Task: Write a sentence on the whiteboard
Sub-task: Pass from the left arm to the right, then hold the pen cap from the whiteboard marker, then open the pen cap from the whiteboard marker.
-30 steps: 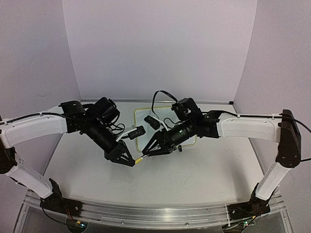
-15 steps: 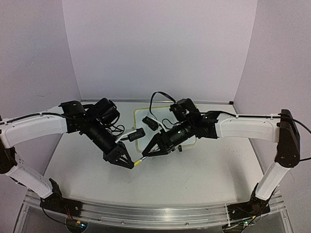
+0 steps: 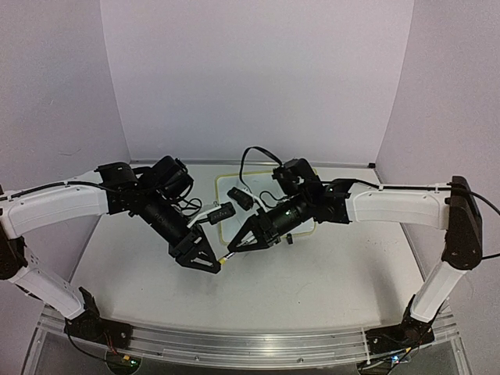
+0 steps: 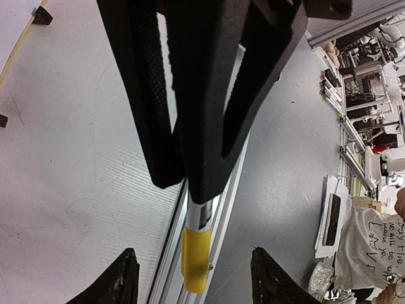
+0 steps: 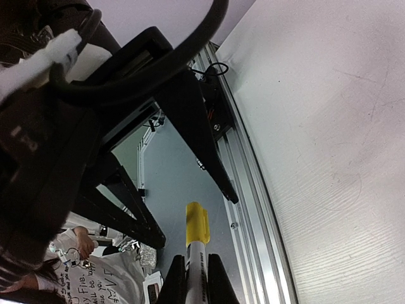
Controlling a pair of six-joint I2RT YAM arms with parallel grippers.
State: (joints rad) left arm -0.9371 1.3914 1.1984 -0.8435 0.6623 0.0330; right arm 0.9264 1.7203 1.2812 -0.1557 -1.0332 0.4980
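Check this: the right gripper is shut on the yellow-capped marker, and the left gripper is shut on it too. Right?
Only the left is wrong: the left gripper is open, its fingers apart beside the marker, as the left wrist view shows. The right gripper holds it.

Desk (image 3: pixel 336 273): matt off-white top, smooth, with faint scuffs and hairline scratches. Rail (image 3: pixel 258 349) on its near edge: bare ribbed metal, dull sheen. Marker (image 4: pixel 197 221): smooth white plastic barrel; cap (image 4: pixel 195 259) is yellow plastic, slightly glossy. Fingers (image 4: pixel 149 95) of right gripper (image 3: pixel 232 248): matt black plastic, one inner face finely ridged. Fingers (image 4: pixel 123 285) of left gripper (image 3: pixel 217 259): black, grainy. Arm shells (image 3: pixel 62 207): glossy white plastic. Whiteboard (image 3: pixel 226 189): smooth white face.
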